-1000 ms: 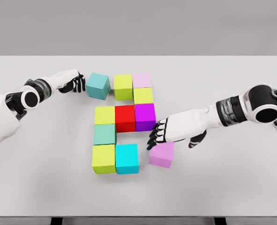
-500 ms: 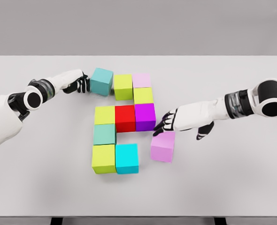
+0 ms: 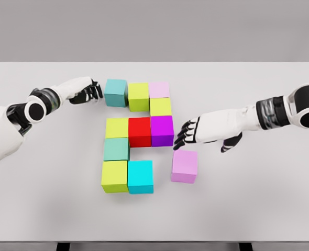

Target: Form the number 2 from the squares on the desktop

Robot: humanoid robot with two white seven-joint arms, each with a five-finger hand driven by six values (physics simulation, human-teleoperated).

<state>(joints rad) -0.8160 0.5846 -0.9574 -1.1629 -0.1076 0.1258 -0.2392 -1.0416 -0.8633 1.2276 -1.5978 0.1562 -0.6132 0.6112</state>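
Eleven cubes (image 3: 139, 131) on bare table (image 3: 259, 204)

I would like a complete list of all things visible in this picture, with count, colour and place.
Teal cubes: 2; top-left of the figure, left column.
Yellow-green cubes: 4; top row, below the pale pink one, middle row left, bottom left.
Pale pink cube: 1; top right.
Red cube: 1; middle.
Purple cube: 1; middle right.
Cyan cube: 1; bottom row.
Lilac cube: 1; apart, lower right.
Table: 1; white.
Left hand: beside the top teal cube.
Right hand: above the lilac cube, open.
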